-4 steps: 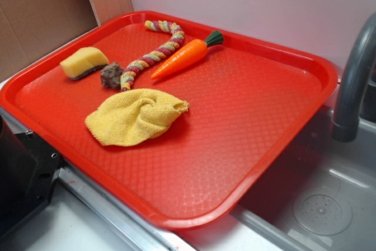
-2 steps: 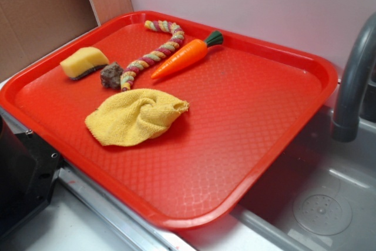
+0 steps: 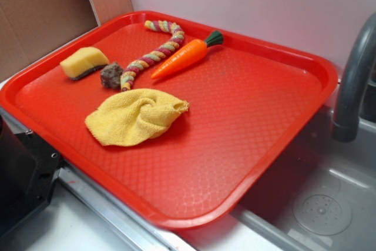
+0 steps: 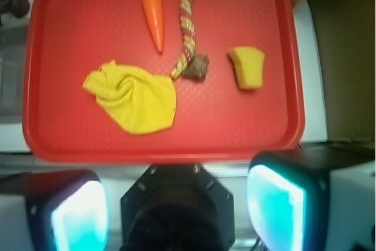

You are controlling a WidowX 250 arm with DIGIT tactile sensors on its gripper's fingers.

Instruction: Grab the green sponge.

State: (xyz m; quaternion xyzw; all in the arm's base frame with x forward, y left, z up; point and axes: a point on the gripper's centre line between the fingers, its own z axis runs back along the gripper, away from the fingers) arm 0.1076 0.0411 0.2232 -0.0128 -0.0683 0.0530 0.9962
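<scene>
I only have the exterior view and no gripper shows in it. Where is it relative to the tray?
Observer: The wrist view shows the gripper off the tray, outside the long rim nearest the yellow cloth.
Operator: Open or shut?
Observer: Open. The fingers are spread wide with nothing between them.
Operator: Is the sponge lined up with it?
Observer: Not centred. The green sponge lies toward the image's right, roughly in line with one finger; the brown lump is nearer the centre line.
</scene>
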